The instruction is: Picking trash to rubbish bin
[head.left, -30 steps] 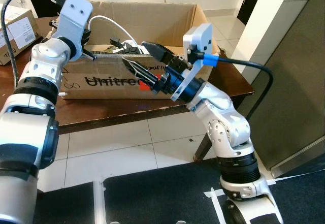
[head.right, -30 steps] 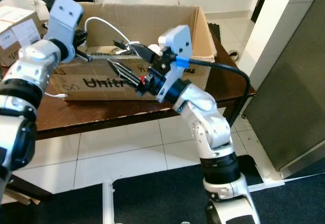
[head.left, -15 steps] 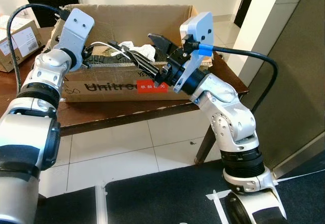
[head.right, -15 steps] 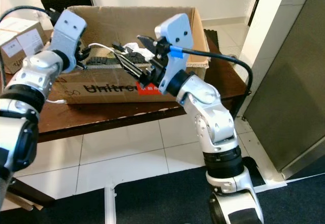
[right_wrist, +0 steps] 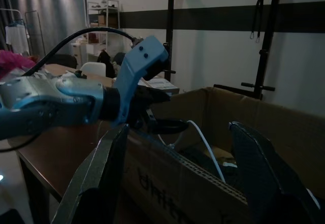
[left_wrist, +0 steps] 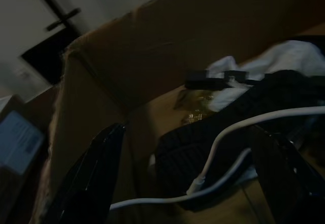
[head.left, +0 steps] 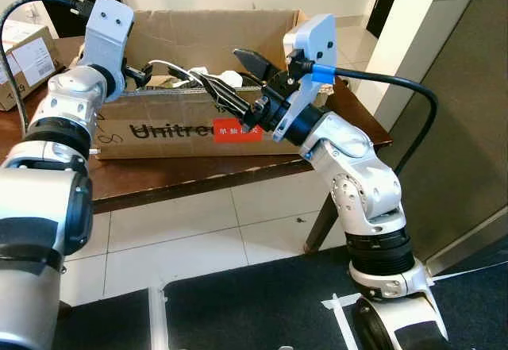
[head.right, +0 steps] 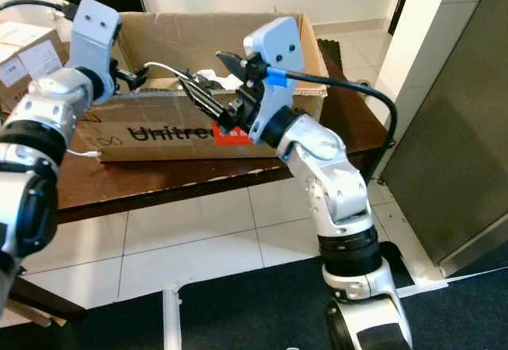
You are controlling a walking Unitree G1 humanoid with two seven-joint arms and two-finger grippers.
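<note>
A large open cardboard box (head.left: pixel 175 132) marked "Unitree" stands on a brown table (head.left: pixel 198 171). Inside lie crumpled white trash (head.left: pixel 230 76), a black bundle (left_wrist: pixel 228 107) and a white cable (left_wrist: pixel 228 132). My left gripper (head.left: pixel 149 76) reaches over the box's left rim, open; in the left wrist view the cable and bundle lie beyond its spread fingers (left_wrist: pixel 101 173). My right gripper (head.left: pixel 216 64) hovers over the front wall, open and holding nothing, pointing across the box toward the left arm.
A smaller labelled carton (head.left: pixel 24 56) sits on the table's far left. A grey panel (head.left: pixel 460 128) rises on the right beside a white pillar. Below the table are white floor tiles and a black mat (head.left: pixel 262 302).
The right gripper has barely moved by the box's front rim. The left gripper stays at the left rim. The head view has shifted slightly.
</note>
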